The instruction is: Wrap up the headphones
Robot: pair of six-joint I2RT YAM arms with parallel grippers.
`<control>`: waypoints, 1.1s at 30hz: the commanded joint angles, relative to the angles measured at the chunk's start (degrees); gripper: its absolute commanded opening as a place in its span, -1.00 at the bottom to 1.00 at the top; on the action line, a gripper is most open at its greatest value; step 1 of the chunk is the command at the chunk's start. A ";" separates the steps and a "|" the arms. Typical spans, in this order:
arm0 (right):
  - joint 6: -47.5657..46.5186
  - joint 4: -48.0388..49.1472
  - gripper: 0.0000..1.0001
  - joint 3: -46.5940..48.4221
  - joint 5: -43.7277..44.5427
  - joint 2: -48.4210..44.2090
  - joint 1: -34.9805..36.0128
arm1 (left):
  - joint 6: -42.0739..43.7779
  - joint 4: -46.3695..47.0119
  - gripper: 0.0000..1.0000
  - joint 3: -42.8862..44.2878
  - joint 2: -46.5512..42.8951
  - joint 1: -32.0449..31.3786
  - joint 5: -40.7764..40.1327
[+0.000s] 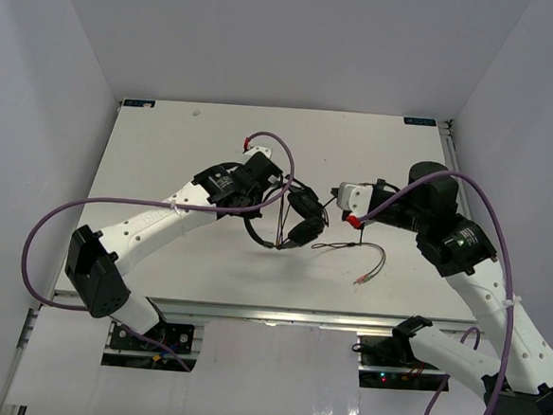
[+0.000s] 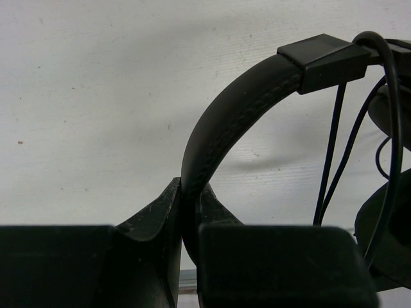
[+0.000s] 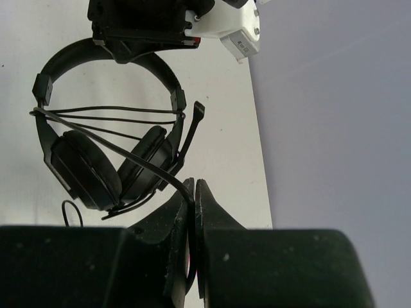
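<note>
The black headphones (image 1: 299, 219) hang above the table's middle, cups side by side. My left gripper (image 1: 276, 184) is shut on the headband (image 2: 225, 122); its jaws pinch the band in the left wrist view. The headphones also show in the right wrist view (image 3: 96, 160), with the cord (image 3: 109, 115) crossing between the headband arms several times. My right gripper (image 1: 339, 195) is shut on the cord (image 3: 173, 179), which runs taut from the cups into its jaws. The cord's loose end with the light plug (image 1: 359, 280) lies on the table.
The white table (image 1: 215, 137) is walled by grey panels on left, right and back. Thick purple cables (image 1: 272, 141) loop over both arms. The left arm's wrist (image 3: 148, 19) shows at the top of the right wrist view. The table's front edge (image 1: 250, 308) runs before the arm bases.
</note>
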 commanded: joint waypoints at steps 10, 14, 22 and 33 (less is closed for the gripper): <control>0.99 13.37 -0.85 2.04 6.92 6.13 0.40 | 7.45 8.64 -1.00 -4.48 -4.22 0.12 10.55; 1.33 15.42 -0.85 3.22 6.43 9.42 0.46 | 10.60 9.73 -1.00 -5.03 -5.91 -1.40 13.36; 1.49 17.44 -0.85 4.06 5.68 14.15 0.44 | 13.79 13.20 -1.00 -7.51 -7.92 -4.99 18.59; 2.50 18.36 -0.85 0.43 4.05 15.23 -1.68 | 14.27 15.77 -1.00 -9.71 -12.97 -6.64 20.94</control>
